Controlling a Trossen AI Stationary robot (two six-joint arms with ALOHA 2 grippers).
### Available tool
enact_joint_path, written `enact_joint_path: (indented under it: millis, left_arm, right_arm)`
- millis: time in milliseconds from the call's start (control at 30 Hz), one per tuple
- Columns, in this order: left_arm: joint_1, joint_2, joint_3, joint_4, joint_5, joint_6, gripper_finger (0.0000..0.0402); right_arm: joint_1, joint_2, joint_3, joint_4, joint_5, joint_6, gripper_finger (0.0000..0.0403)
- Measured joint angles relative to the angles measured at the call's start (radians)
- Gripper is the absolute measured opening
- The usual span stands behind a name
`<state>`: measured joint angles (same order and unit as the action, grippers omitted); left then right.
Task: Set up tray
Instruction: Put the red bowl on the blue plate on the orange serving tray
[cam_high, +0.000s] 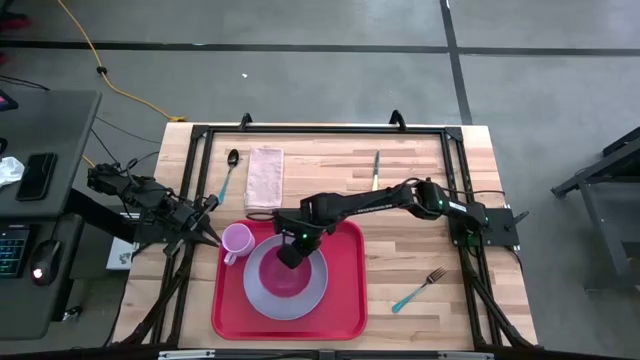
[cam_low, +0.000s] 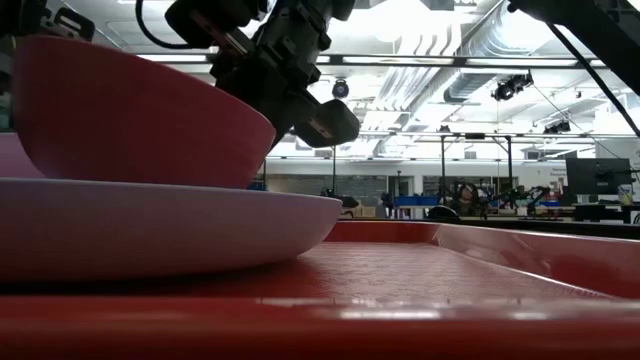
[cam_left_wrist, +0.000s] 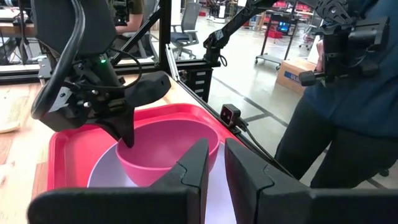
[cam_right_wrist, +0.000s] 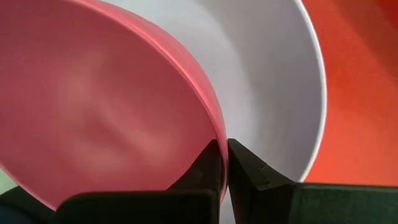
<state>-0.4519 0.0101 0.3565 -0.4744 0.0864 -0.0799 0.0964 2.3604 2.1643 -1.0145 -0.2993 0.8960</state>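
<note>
The red tray lies on the counter at its near edge, a little left of centre. On the tray sits a lilac plate, and in the plate a pink bowl. The right hand reaches in from the right and is clenched on the bowl's rim; the right wrist view shows its two fingers pinching that thin pink edge, one inside and one outside, with the plate's pale surface beyond. From table height the bowl rests on the plate, the hand above it at the rim.

A pink mug stands on the tray's far left corner, just beside the plate. The left hand hangs near the mug at the tray's left edge, fingers part-way apart and holding nothing.

To the right of the tray, off it, a fork with a teal handle lies on the wood. Farther back lie a spoon, a folded cloth and a knife, the cloth almost touching the tray's far edge.

Beyond the counter, a person in dark clothes stands close by.
</note>
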Motion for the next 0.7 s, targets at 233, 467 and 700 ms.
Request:
enact_joint_path:
  millis: [233, 467, 700]
  left_arm:
    - [0.000, 0.000, 0.000, 0.000, 0.000, 0.000, 0.0085]
    - [0.000, 0.000, 0.000, 0.000, 0.000, 0.000, 0.0085]
    - [0.000, 0.000, 0.000, 0.001, 0.000, 0.000, 0.0085]
  right_arm:
    - [0.000, 0.000, 0.000, 0.000, 0.000, -0.002, 0.0000]
    - [0.000, 0.000, 0.000, 0.000, -0.006, -0.007, 0.0003]
    - [0.000, 0.000, 0.000, 0.001, -0.007, -0.008, 0.0026]
